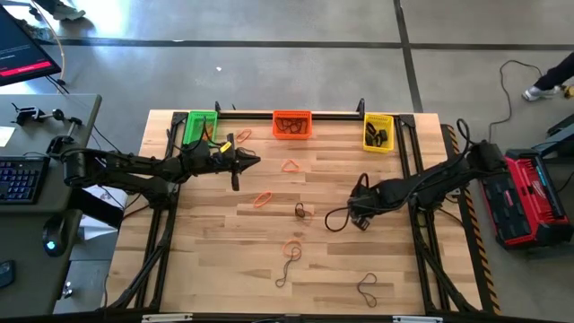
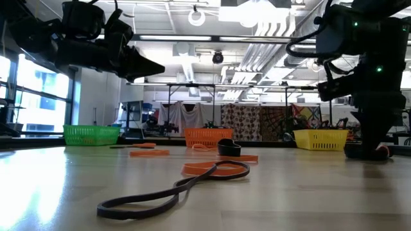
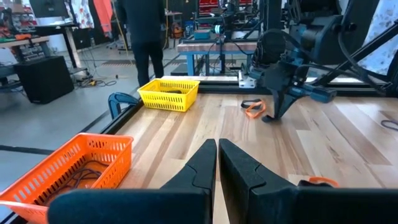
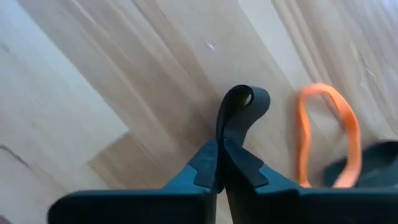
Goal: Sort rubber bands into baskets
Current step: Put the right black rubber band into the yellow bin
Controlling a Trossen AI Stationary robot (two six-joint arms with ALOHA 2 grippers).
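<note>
Fingers of the right gripper [image 4: 222, 149] are pinched together on a black band [image 4: 239, 112], a small fold of it poking up between the tips in the right wrist view. In the high view that right gripper [image 1: 359, 218] sits low at the table's [image 1: 224, 260] right-centre, and a dark loop trails from it toward the middle. An orange band [image 4: 329, 134] lies just beside the catch, untouched; the pinch looks chosen to take only the black one.

Up along the top edge of the overhead frame stand the three baskets: green basket [image 1: 201, 125] at upper left, orange basket [image 1: 292, 124] in the middle, yellow basket [image 1: 378, 133] at upper right. Dark shapes show in the yellow one, so that looks the likely home for this black band, and it is the nearest basket to this arm.

Left gripper [image 1: 248, 162] hovers above the wood near the green basket, fingers [image 3: 199, 171] pressed together with nothing between them, waiting clear of the action.

Plenty left to sort: loose bands are scattered across the centre and bottom of the overhead frame, and a dark band [image 2: 173, 189] sprawls in the low view's foreground.

My read: the pick is just made, with lift and carry to come. The floppy loop could snag its orange neighbour on the way up.
</note>
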